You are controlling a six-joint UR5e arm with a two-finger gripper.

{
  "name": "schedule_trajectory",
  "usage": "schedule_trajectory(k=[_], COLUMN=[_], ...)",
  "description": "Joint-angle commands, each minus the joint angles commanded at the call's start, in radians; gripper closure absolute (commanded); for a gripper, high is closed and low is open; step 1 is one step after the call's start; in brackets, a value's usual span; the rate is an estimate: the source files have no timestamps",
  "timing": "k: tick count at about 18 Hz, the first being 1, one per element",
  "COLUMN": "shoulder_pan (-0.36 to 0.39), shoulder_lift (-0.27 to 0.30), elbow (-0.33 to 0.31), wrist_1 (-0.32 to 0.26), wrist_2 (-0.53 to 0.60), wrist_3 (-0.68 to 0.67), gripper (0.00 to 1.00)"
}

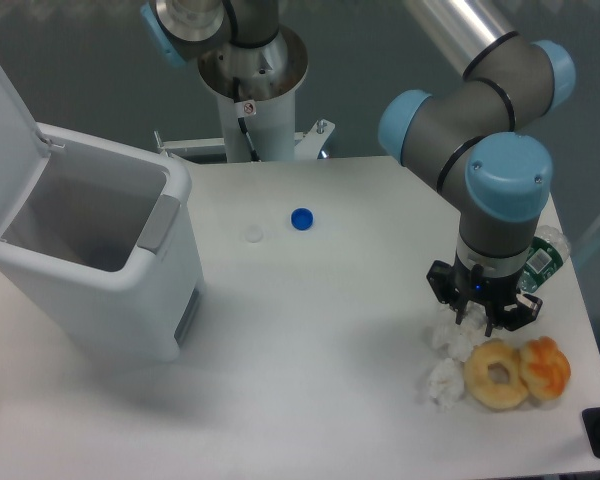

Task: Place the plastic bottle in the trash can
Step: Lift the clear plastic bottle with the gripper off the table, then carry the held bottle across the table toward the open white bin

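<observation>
Green drink can (546, 256) lies near the table's (310, 330) right edge, partly hidden behind the arm.
The gripper (477, 318) hangs low over tissue wads (447, 345); its opening cannot be judged. The trash can (100, 255) stands open, far left.

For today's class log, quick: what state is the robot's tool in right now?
Tool: low over the tissue wads; open or closed cannot be told.
</observation>
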Motion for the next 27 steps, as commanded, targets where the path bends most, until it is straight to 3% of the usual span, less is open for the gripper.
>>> schedule_trajectory(k=[5, 10, 17, 24, 27], shoulder_pan=[-0.003, -0.029, -0.115, -0.245, -0.314], shoulder_lift=[0.02, 0.106, 0.238, 0.345, 0.393], elbow=[0.009, 0.0, -0.008, -0.075, -0.113], wrist_1=[0.0, 0.0, 0.002, 0.009, 0.069], wrist_2=[-0.002, -0.098, -0.19, -0.291, -0.314], wrist_3=[-0.023, -0.202, -0.501, -0.84, -0.92], gripper=[0.87, 0.91, 0.95, 0.94, 0.94])
